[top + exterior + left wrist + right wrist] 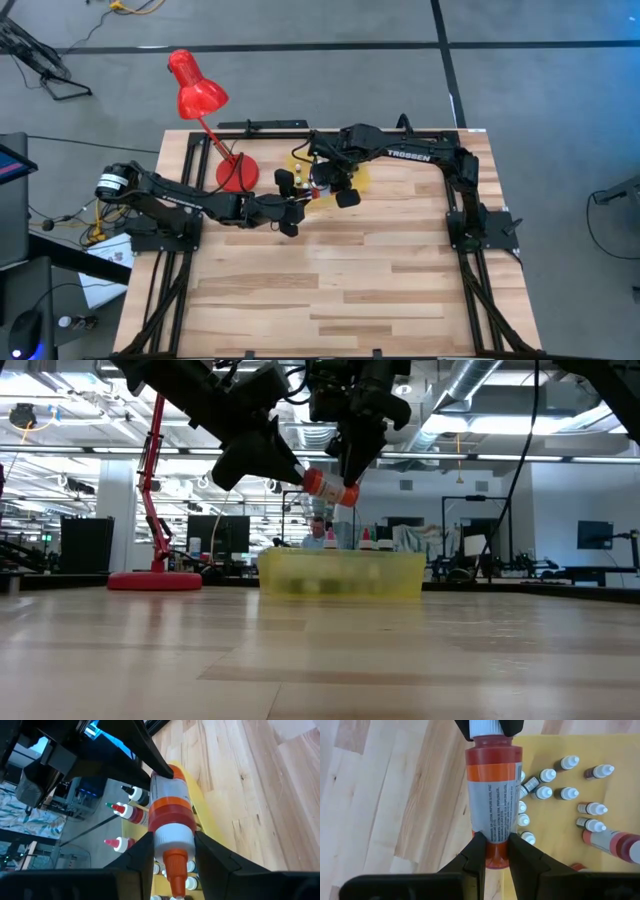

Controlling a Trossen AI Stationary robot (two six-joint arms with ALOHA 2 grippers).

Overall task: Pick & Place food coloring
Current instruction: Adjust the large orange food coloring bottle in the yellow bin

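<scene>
I read both claws on one orange food coloring bottle (492, 805), held in the air above the worktop (350, 290) at the near edge of the yellow tray (340, 575); the right claw (491, 852) is clamped on the bottle's base end, fingers pressed to either side; the left claw (172, 852) has its fingers against the white cap, with the orange nozzle projecting between them; in the low view the bottle (328, 486) hangs tilted between the two claws, clear of the tray; the remaining small bottles (570, 795) stand and lie inside the tray, pale caps showing, with several larger bottles upright among them; the red desk lamp (200, 95) stands on the worktop beside the left arm, apart from the tray.
</scene>
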